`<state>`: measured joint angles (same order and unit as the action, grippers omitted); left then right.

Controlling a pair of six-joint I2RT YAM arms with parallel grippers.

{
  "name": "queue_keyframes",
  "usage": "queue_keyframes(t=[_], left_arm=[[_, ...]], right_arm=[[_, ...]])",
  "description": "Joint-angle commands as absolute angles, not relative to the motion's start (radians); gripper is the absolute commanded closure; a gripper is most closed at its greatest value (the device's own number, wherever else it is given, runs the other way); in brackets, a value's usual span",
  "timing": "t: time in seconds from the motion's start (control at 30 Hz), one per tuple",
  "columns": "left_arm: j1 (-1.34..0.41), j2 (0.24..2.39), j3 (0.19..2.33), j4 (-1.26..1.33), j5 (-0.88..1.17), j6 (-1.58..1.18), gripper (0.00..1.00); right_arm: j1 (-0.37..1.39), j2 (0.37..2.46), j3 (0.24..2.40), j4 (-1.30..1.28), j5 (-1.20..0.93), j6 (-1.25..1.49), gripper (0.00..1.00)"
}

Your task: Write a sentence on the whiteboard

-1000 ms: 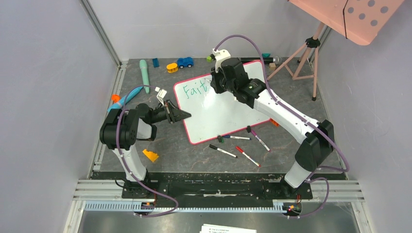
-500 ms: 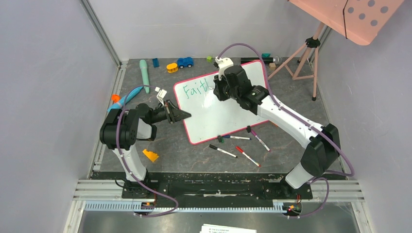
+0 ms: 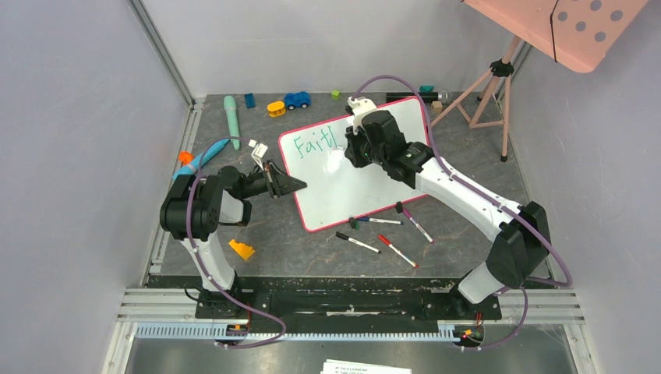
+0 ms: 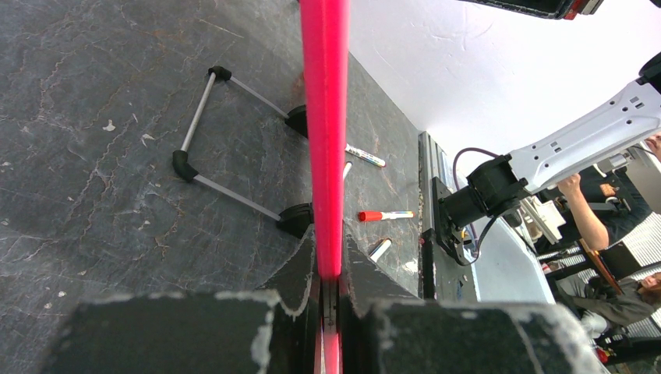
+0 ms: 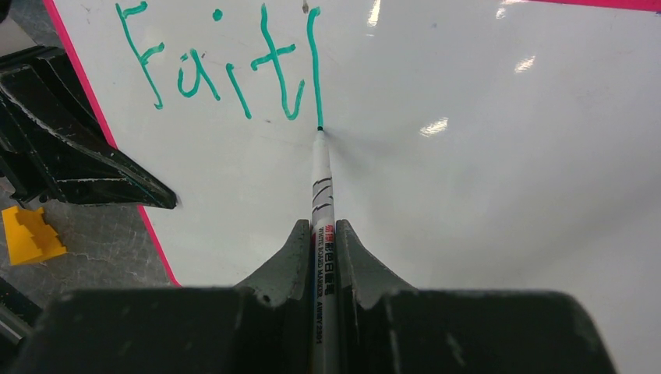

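Pinching the rim (image 4: 325, 117) of the whiteboard (image 3: 351, 191) at its left edge, the left gripper (image 3: 290, 185) has its jaws clenched on the pink strip, which runs straight up between them in the left wrist view. That hold looks meant to steady things: the board sits on small black feet (image 4: 296, 220) on the table (image 3: 296, 257), and I judge it would slide or rock under pen pressure if nothing pinned it.

Across the board's upper left, the sentence (image 5: 226, 70) is only begun. It reads "Fait" in green, followed by a tall upright stroke that is probably the stem of an "h". The rest of the white surface is bare, so most of the writing is not yet done.

At the foot of that stroke, the tip of the marker (image 5: 321, 187) touches the board. The pen lies along the wrist camera's axis, its barrel clasped tightly between the two fingers of the right gripper (image 5: 321, 234). Only the short front part sticks out, which should keep the tip stiff and easy to steer. From above, the right arm reaches in from the right and crosses over the board, so its gripper hangs just beside the last letter.

Spare pens (image 3: 378, 221) lie loose on the table near the board's lower edge, apart from both arms.
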<state>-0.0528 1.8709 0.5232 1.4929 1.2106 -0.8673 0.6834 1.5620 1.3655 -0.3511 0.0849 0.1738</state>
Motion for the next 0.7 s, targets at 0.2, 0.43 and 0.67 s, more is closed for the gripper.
queue_keyframes(t=[0.2,0.43,0.67], left_arm=[[-0.076,1.850,0.510,1.557,1.312,-0.805,0.98],[-0.076,1.850,0.511,1.557,1.312,-0.805,0.98],[-0.075,1.850,0.511,1.557,1.312,-0.805,0.98]], right_arm=[[0.678,1.604,1.459,-0.340,0.100,0.151,1.00],[0.676,1.624,1.492,-0.344,0.104,0.142,1.00],[0.671,1.631,1.509,-0.347,0.115,0.143,1.00]])
